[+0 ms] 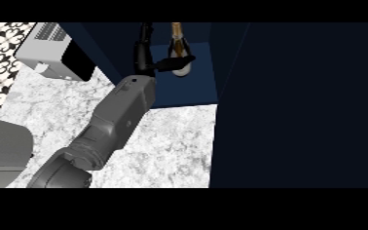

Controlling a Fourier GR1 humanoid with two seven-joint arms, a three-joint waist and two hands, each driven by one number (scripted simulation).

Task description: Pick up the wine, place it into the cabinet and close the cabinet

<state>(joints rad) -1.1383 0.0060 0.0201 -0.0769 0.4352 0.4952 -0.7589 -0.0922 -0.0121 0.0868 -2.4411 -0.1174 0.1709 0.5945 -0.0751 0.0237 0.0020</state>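
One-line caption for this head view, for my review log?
A hand holds the wine bottle inside the open dark-blue cabinet, its door standing open.

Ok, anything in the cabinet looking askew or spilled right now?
Nothing spilled or damaged. The wine bottle is inside the open cabinet, with the hand curled round it, so it is not yet set down. The cabinet door stands open at the view's right.

A white-and-grey marbled counter [169, 141] spreads below the left hand [149, 58]. Left of the hand, beside it, a grey appliance [50, 51] with a black front stands on the counter. A black-and-white patterned wall [13, 41] shows further left.
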